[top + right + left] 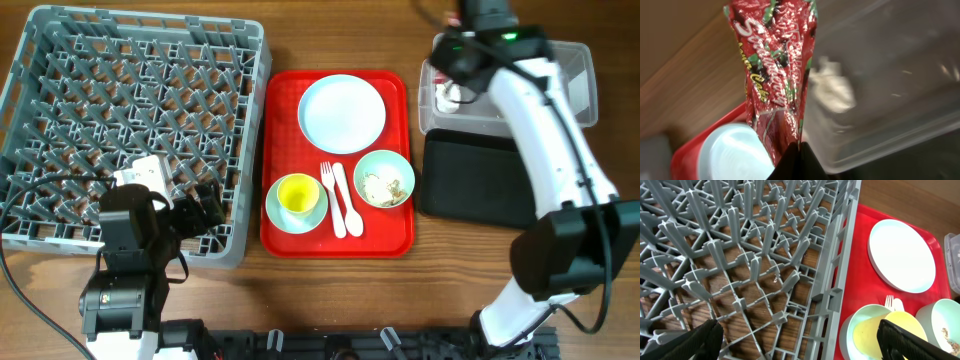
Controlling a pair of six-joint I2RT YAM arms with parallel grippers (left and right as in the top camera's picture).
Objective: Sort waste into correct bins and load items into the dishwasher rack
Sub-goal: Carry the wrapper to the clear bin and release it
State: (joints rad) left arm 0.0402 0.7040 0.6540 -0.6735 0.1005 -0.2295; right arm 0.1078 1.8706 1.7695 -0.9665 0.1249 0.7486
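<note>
Flanking the red wrapper: tub, plate.

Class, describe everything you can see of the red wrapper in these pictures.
The red wrapper is a crumpled, glossy, foil-like packet, red with white lettering and green flecks. One end is pinched in the right gripper; the rest stretches away from it, beside the rim of the clear tub. Whether it touches the tub cannot be told.

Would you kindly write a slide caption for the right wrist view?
Right end effector pinches the red wrapper near the clear tub holding a tissue.
</note>
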